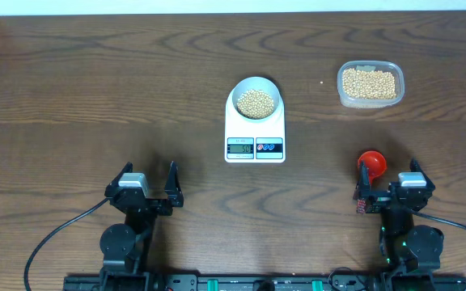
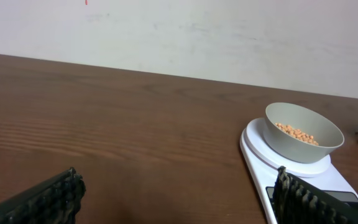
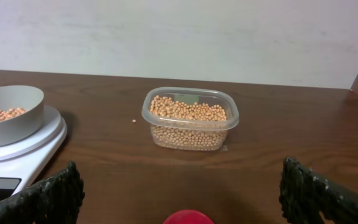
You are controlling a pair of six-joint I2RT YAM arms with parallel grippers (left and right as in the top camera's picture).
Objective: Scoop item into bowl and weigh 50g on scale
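The bowl (image 1: 237, 95) is sitting on the scale (image 1: 241, 131) mid-desk (image 1: 95, 81), holding a small heap of beans (image 1: 255, 103). More are filling a clear tub (image 1: 370, 83) to the right. The left gripper (image 1: 148, 178) and right gripper (image 1: 389, 182) are gaping wide, gripping nothing, with a red scoop (image 1: 371, 162) lying just beside the right one

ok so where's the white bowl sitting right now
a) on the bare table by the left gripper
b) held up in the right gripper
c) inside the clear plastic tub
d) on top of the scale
D: the bowl rests on the round platform of the scale with beans in it. The tub stands apart on the table to its right.
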